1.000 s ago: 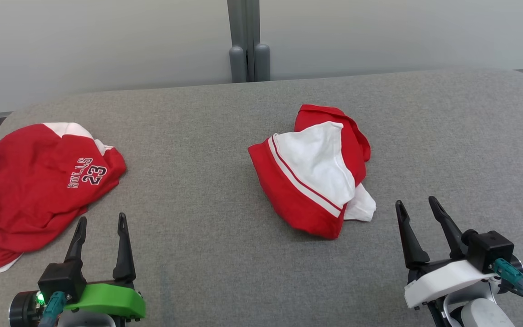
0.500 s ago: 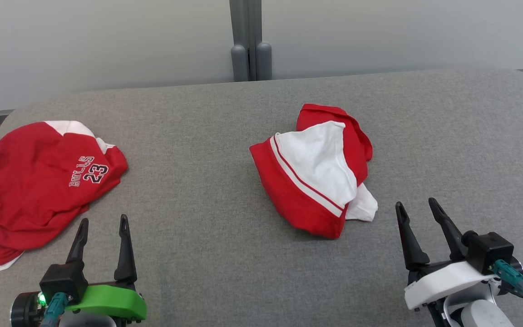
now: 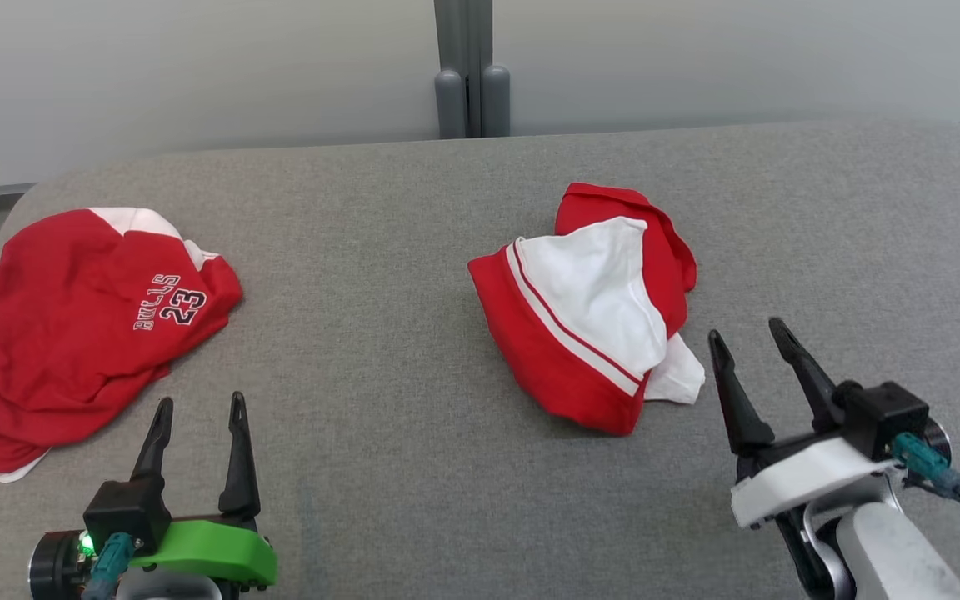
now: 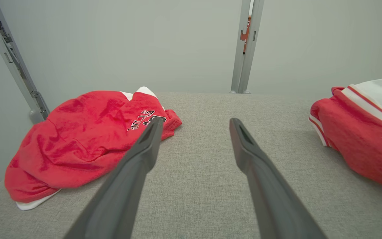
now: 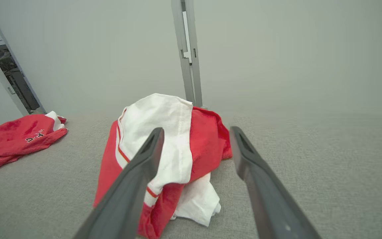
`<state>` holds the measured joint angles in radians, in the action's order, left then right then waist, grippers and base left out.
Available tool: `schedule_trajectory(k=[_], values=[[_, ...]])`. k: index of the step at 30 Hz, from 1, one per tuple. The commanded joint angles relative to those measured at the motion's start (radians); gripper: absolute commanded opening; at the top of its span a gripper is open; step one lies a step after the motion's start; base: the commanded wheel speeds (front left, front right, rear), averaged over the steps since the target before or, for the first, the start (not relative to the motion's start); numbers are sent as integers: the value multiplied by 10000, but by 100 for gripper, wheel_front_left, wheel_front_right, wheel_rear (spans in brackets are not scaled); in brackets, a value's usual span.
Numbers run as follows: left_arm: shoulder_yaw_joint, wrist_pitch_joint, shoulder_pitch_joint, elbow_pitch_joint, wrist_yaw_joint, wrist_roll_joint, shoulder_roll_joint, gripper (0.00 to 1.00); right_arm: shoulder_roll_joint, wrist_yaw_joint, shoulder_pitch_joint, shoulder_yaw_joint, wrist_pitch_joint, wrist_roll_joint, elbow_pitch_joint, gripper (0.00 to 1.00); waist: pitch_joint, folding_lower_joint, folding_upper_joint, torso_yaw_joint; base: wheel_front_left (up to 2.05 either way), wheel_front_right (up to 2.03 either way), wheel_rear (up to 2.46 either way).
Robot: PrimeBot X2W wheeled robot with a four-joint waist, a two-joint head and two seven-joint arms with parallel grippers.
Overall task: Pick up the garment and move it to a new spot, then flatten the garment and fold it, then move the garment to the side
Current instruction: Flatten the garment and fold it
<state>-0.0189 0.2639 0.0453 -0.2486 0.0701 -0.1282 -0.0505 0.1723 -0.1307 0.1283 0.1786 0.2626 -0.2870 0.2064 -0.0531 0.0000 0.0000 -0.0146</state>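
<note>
On grey table (image 3: 413, 467), crumpled red-and-white garment (image 3: 588, 308), bunched heap

The red-and-white garment (image 3: 584, 300) lay crumpled in a heap, white panel uppermost, toward two o'clock from the middle of the grey table (image 3: 380, 467).

Head view: set high, aimed forward and down; the grey padded surface (image 3: 413, 500) is overlooked from above.
Left wrist view: set low, aimed along the surface toward the wall (image 4: 111, 49); the red jersey (image 4: 78, 142) is seen near.
Right wrist view: set low, held close to the red-and-white garment (image 5: 174, 132).
Shared: jersey, garment and grey post (image 3: 472, 75) are caught by all three.
</note>
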Motion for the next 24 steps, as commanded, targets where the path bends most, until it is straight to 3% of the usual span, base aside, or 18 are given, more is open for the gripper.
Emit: schedule_trajectory(k=[1,11,24], values=[[33,9,202,-4,-21,-2,-4,100,156,-1,381,153,34,-11,64,100,-137,0,0,-92,0,0,0],[512,7,735,-64,-77,-86,-7,100,1110,-1,3080,1155,34,-355,1409,100,-877,0,0,-700,0,0,0],[1293,9,1294,-172,-285,-343,-6,100,1643,-1,5344,2820,-13,-1953,4854,100,-1670,0,0,-1715,0,0,0]])
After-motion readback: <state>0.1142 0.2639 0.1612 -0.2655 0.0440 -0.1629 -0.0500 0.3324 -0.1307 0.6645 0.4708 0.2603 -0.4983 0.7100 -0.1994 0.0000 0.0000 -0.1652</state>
